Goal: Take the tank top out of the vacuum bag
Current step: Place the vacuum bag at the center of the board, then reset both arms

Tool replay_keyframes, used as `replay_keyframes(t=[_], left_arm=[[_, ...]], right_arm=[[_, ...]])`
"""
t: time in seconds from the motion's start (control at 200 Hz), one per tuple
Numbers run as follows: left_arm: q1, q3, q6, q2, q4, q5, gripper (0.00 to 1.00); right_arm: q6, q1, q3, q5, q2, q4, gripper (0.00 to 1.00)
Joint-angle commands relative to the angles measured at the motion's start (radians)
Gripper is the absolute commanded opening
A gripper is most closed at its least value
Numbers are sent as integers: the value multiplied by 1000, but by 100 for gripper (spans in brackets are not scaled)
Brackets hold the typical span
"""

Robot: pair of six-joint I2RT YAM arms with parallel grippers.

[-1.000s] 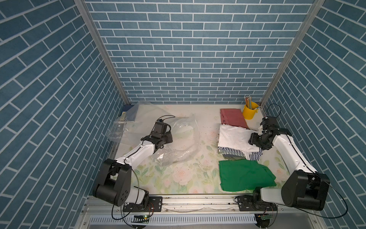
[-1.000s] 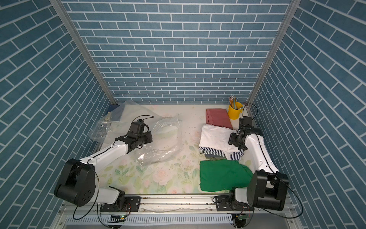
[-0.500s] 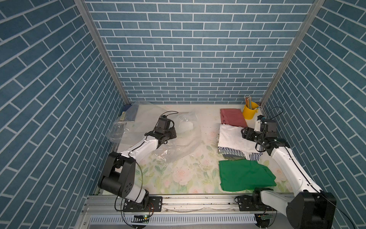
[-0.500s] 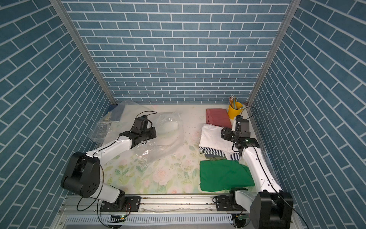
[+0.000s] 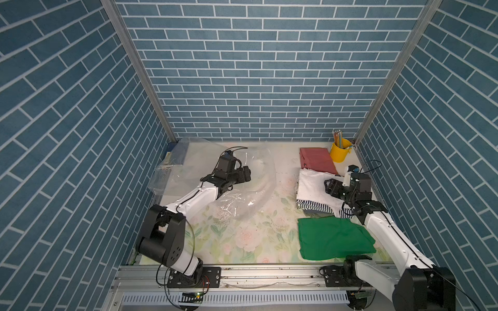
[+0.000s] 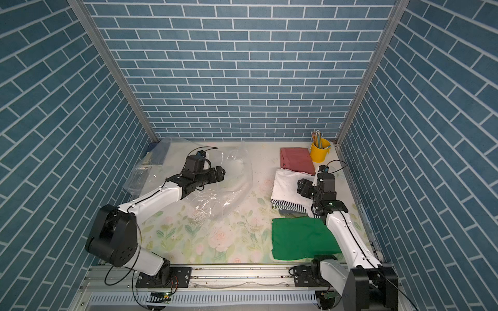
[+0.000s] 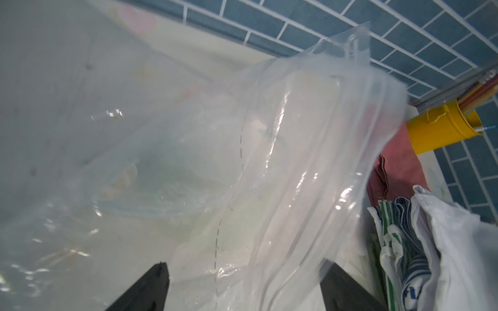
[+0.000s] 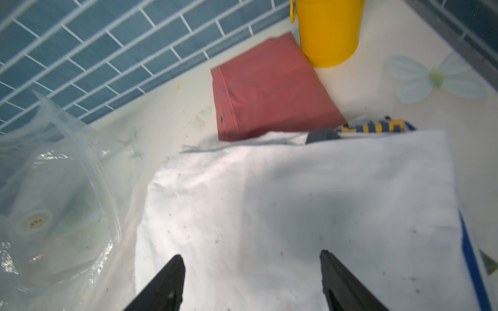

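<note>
Found out of the bag: white tank top (image 5: 312, 183), folded flat atop a striped pile (image 5: 318, 208), just behind the green cloth (image 5: 334, 237) on the robot's right side. Above it, right gripper (image 8: 250, 258) hovering low, fingers apart and empty. Further left, left gripper (image 7: 245, 266) spread wide on an outstretched arm, film of the limp clear vacuum bag (image 5: 250, 194) across its gap. Dark flecks on the top shown by right wrist view alone.
</note>
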Motion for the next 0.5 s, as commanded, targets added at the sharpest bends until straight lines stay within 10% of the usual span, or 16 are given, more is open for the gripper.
replay_keyframes(t=[0.0,0.495], left_arm=[[-1,-43,66,-134,44,-63,100],[94,-500,314,-584,459,-468,100]], right_arm=[[-47,1,44,-6,-20,60,77],[-236,-13,-166,174,-132,455,99]])
